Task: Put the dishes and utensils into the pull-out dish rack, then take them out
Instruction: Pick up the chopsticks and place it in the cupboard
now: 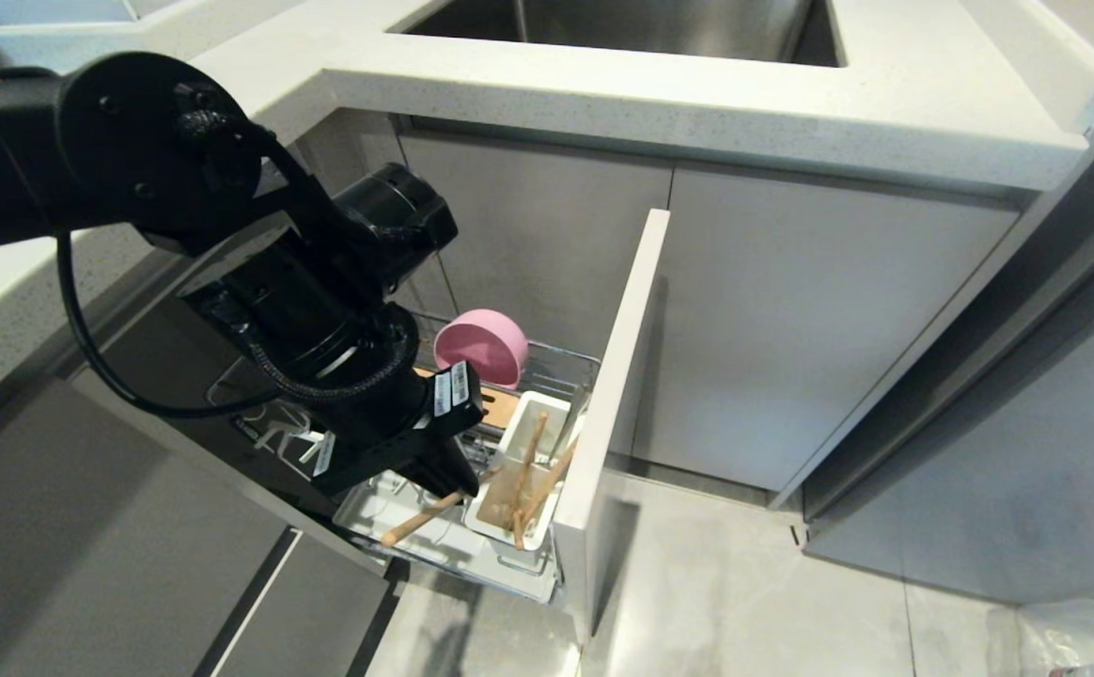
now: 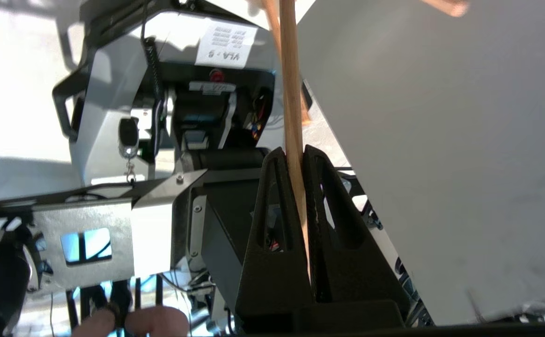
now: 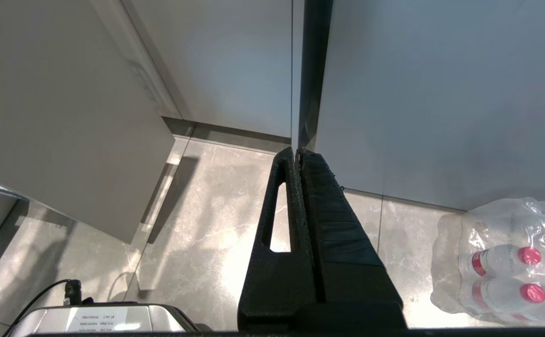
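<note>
now left gripper point(image 2: 299, 154) clamps chopstick point(image 2: 291, 93), over rack point(image 1: 547, 362)

Pull-out dish rack point(image 1: 547, 376) is standing drawn out from the cabinet. Pink bowl point(image 1: 483, 346) is sitting on edge at the back. White utensil caddy point(image 1: 523, 461) is holding wooden sticks leaning inside; one chopstick point(image 1: 420, 517) is lying slanted, pinched in left gripper point(image 1: 448, 480).

Left gripper point(image 2: 297, 157) clamped on a chopstick point(image 2: 291, 93)
</note>
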Controlling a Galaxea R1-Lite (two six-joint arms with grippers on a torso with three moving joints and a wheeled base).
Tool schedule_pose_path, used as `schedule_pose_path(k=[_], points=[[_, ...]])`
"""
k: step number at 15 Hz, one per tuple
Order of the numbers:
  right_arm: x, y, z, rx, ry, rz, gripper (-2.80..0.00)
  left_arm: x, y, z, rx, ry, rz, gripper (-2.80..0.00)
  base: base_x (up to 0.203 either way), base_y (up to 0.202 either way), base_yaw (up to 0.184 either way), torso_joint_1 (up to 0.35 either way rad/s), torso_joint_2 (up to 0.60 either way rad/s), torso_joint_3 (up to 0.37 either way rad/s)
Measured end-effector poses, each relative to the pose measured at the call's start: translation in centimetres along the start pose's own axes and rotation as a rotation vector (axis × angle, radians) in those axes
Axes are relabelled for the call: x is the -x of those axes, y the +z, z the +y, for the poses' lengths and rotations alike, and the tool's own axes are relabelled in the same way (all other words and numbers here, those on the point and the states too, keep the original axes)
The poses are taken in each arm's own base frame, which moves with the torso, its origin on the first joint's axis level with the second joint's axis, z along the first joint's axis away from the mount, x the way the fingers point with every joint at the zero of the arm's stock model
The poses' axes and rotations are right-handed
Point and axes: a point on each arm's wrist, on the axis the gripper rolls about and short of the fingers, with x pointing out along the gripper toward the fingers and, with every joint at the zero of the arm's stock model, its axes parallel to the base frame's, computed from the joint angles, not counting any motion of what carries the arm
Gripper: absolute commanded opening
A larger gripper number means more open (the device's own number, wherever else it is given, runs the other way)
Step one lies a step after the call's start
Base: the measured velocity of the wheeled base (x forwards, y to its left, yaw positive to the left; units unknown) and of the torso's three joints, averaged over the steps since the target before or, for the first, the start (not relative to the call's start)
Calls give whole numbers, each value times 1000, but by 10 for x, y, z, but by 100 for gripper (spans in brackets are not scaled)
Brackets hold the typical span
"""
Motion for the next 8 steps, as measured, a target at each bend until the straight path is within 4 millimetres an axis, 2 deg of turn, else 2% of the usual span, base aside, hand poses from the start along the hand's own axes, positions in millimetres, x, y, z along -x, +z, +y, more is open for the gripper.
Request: schedule_pose_path(k=[8], points=[[0,0,0,0,0,0,-280,-5,-3,-4,23,30,39,-280,0,0,0,0,0,0]])
